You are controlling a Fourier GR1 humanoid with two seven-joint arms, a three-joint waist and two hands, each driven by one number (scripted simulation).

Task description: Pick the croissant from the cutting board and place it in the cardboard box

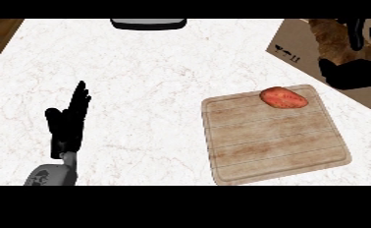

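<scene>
Nearest the camera, at the lower left and well left of the cutting board (274, 136), the left robot hand (66, 124) rests above the bench (145, 79) with its fingers straight and apart, pointing up, holding nothing. White marbled stone covers the bench, and between this hand and the board lies a broad bare stretch. Beyond that stretch, at the bench's far edge, sits a dark, grey-rimmed object (148, 23), only partly in view. At the far left corner a strip of brown wood (7, 30) shows past the bench's edge. The wooden board lies slightly askew, its near edge close to the bench's front. A red sweet potato (284, 98) sits on the board's far right corner. Just beyond the board's right corner is the cardboard box (297, 38), flaps open. Over it the right robot hand (346, 72) is curled round the brown croissant (334, 39).
</scene>
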